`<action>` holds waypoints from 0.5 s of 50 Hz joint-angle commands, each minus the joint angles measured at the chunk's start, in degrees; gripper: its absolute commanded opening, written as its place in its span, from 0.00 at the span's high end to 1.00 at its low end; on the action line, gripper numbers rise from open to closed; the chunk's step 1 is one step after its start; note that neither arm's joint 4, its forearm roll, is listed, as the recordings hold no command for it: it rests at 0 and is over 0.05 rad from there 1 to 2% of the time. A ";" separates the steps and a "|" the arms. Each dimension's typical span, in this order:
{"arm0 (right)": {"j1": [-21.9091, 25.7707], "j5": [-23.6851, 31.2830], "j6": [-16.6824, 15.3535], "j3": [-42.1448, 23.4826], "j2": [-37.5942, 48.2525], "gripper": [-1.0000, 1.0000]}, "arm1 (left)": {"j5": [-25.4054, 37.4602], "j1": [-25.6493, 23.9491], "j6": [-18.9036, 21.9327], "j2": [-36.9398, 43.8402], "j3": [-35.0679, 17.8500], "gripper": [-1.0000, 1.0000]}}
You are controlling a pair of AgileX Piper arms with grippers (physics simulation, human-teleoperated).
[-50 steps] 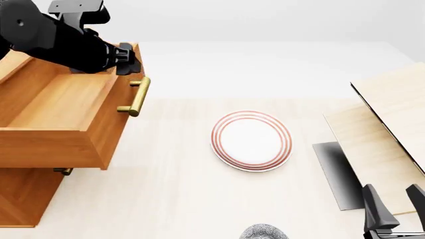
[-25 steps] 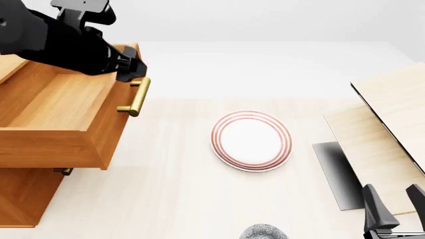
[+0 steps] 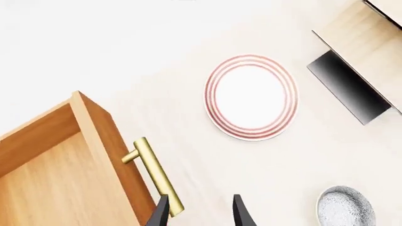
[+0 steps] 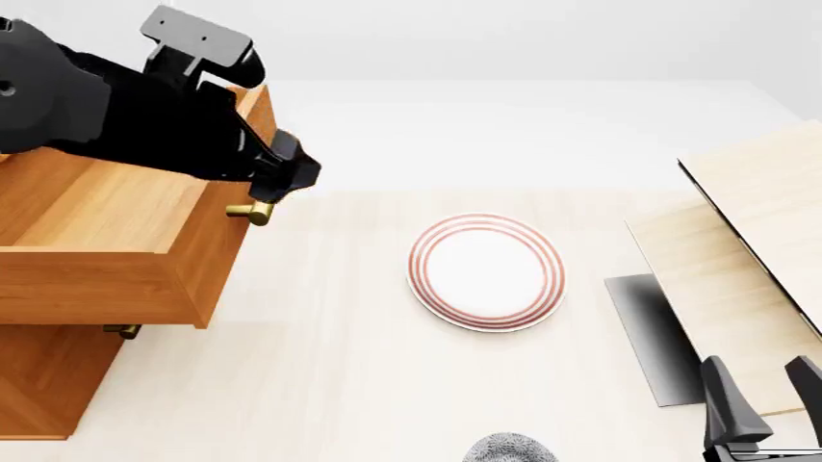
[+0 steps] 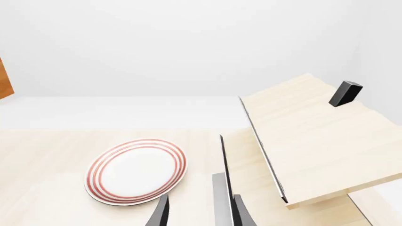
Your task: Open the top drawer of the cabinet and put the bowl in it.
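Observation:
The cabinet (image 4: pixel 45 375) stands at the table's left with its top drawer (image 4: pixel 110 226) pulled out and nothing inside. My left gripper (image 4: pixel 293 178) hangs open just past the drawer front, over the brass handle (image 3: pixel 152 172), and holds nothing. In the left wrist view the left gripper (image 3: pixel 199 214) has one finger beside the handle's end. The speckled bowl (image 4: pixel 511 449) sits at the near table edge, cut off by the frame, and also shows as the bowl (image 3: pixel 345 208) in the left wrist view. My right gripper (image 4: pixel 760 397) stands open at the near right; in its own wrist view the right gripper (image 5: pixel 199 214) is bare.
A white plate with red rings (image 4: pixel 487 271) lies mid-table behind the bowl. Pale wooden boards (image 4: pixel 752 241) with a dark shadow beneath stand at the right. A lower drawer's handle (image 4: pixel 122 332) peeks out under the open drawer.
My left arm has swung right and toward the near side, from the drawer front's top edge to over the handle. The drawer, bowl, plate and right gripper have stayed put.

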 commanded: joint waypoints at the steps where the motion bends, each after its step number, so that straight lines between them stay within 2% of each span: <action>1: -0.02 -0.05 -0.05 0.02 -0.03 0.00 | -1.87 -3.91 -0.65 -2.23 4.06 0.00; 3: -0.01 -0.05 -0.06 0.02 -0.03 0.00 | -2.20 -5.33 -2.02 -2.09 3.81 0.00; 6: 0.00 -0.05 -0.07 0.02 -0.02 0.00 | -2.51 -5.18 -1.27 -3.42 5.86 0.00; 7: -0.02 -0.05 -0.05 0.02 -0.03 0.00 | -2.69 -6.31 -2.96 -2.95 5.62 0.00; 8: -0.02 -0.05 -0.04 0.02 -0.03 0.00 | -2.93 -6.16 -2.21 -3.53 6.42 0.00; 13: -0.01 -0.06 -0.05 0.02 -0.03 0.00 | -3.88 -7.74 -3.54 -3.21 8.57 0.00; 15: -0.01 -0.05 -0.04 0.02 -0.03 0.00 | -4.60 -9.86 -4.55 -2.32 8.46 0.00; 25: 0.00 -0.06 -0.04 0.02 -0.03 0.00 | -6.84 -11.71 -5.75 -1.69 10.36 0.00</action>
